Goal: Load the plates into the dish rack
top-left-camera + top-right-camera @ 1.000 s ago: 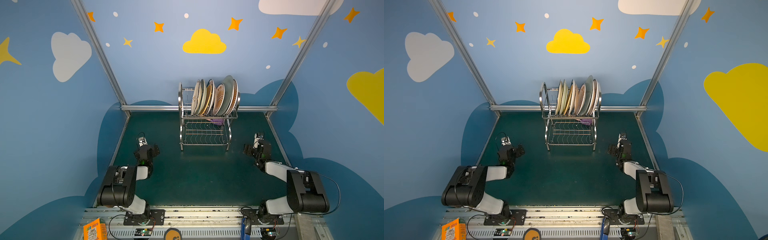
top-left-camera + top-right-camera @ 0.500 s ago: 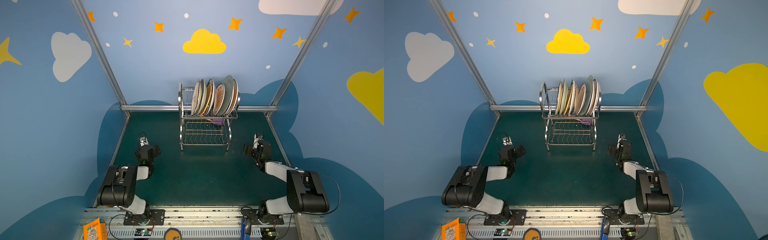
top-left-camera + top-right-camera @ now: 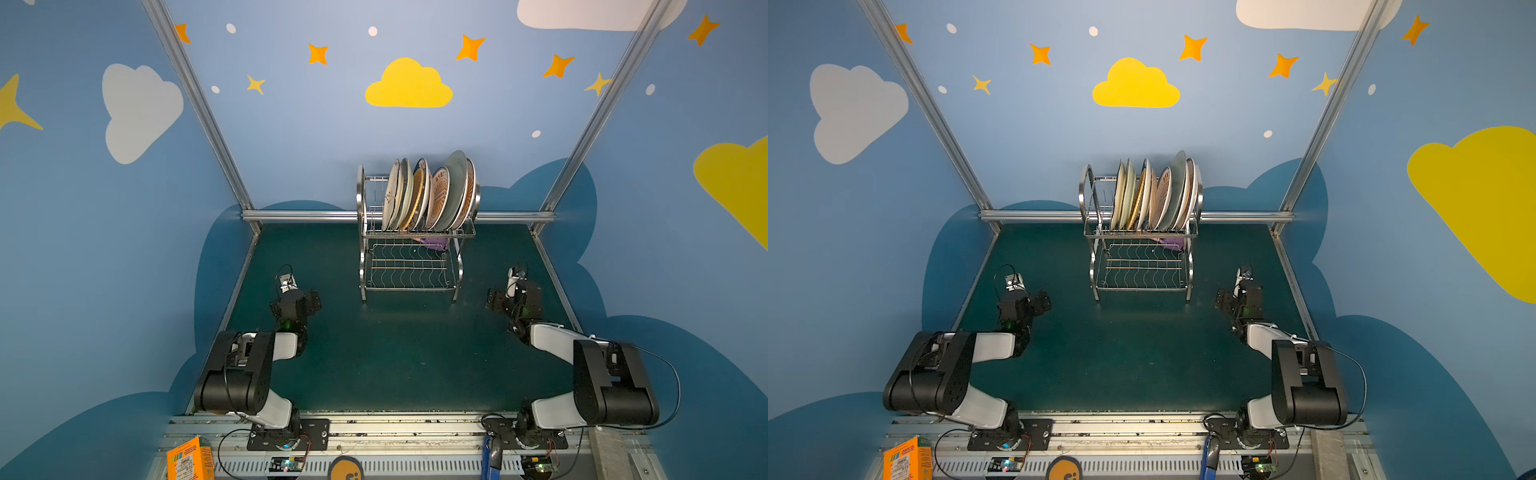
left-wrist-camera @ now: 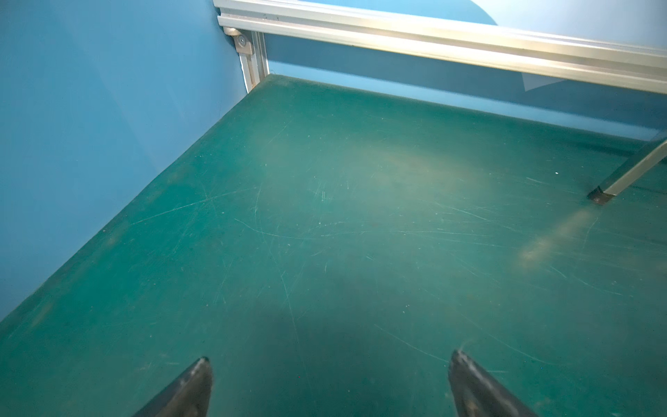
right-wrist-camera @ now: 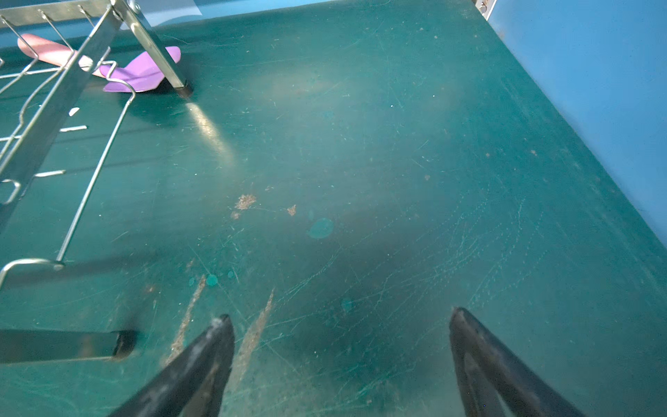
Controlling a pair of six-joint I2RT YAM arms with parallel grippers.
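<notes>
- Dark green matting (image 3: 395, 357) covers the floor of a blue booth painted with clouds and stars, where two robot arms sit folded low at the front edge.
- Left gripper (image 4: 330, 359): jaws spread wide and holding nothing, with both dark fingertips (image 4: 196, 375) hanging over scratched, bare matting.
- Right gripper (image 5: 339, 314): jaws likewise parted and holding nothing, above a scuffed, brown-stained patch of the mat.
- Ahead of the right gripper and toward its inner side stands the dish rack (image 3: 411, 266). One black-capped foot (image 5: 121, 343) is just beside the nearer fingertip in the right wrist view.
- From the left gripper the rack is well apart. Only one slanted leg (image 4: 628, 173) shows at the edge of the left wrist view.
- Plates (image 3: 432, 195) fill the rack's upper tier, standing on edge in a tight row and leaning one way. They appear in both top views, beyond and between the two grippers.
- A purple piece (image 5: 140, 72) lies on the mat beside the rack's far foot, and a pink piece (image 5: 47, 50) lies just past it.
- Beyond the left gripper, an aluminium rail (image 4: 433, 39) runs along the back wall.
- Behind the left arm's base, an orange carton (image 3: 189, 457) sits on the front frame.
</notes>
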